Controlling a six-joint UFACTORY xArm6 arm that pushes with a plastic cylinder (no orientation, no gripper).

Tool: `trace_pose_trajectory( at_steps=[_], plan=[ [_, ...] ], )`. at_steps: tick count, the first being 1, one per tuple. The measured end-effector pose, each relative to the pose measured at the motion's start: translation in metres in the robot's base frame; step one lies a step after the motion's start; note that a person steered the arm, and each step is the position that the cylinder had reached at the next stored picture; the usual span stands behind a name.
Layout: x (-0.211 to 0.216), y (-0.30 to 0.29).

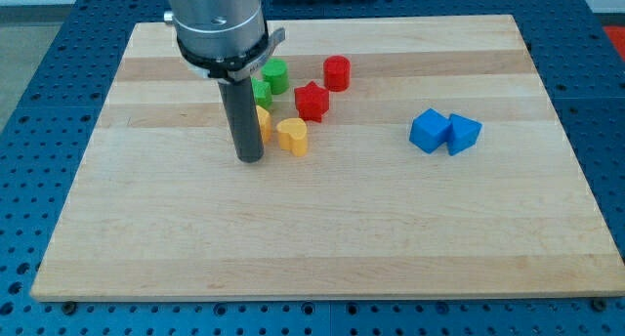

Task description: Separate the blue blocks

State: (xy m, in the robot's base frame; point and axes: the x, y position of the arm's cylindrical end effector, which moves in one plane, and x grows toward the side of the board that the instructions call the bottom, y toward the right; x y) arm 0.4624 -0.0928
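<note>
Two blue blocks sit touching at the view's right: a blue cube (429,131) and a blue wedge-like block (463,134) on its right side. My tip (251,157) rests on the wooden board (322,238) at the view's left centre, far to the left of the blue blocks. It stands just left of a yellow heart block (292,136) and in front of a yellow block (263,122) that the rod partly hides.
A red star block (312,101), a red cylinder (337,72), a green cylinder (275,75) and a second green block (261,90) cluster at the view's upper centre, right of the rod. A blue perforated table surrounds the board.
</note>
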Motion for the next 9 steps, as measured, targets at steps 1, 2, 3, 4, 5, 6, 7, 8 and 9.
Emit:
trace_pose_trajectory(
  at_steps=[1,2,3,4,5,6,7,8,9],
  plan=[
    [0.034,0.011],
    [0.036,0.053],
    [0.036,0.116],
    [0.033,0.173],
    [0.020,0.213],
    [-0.001,0.227],
    [-0.013,0.227],
    [-0.025,0.230],
    [-0.036,0.242]
  ],
)
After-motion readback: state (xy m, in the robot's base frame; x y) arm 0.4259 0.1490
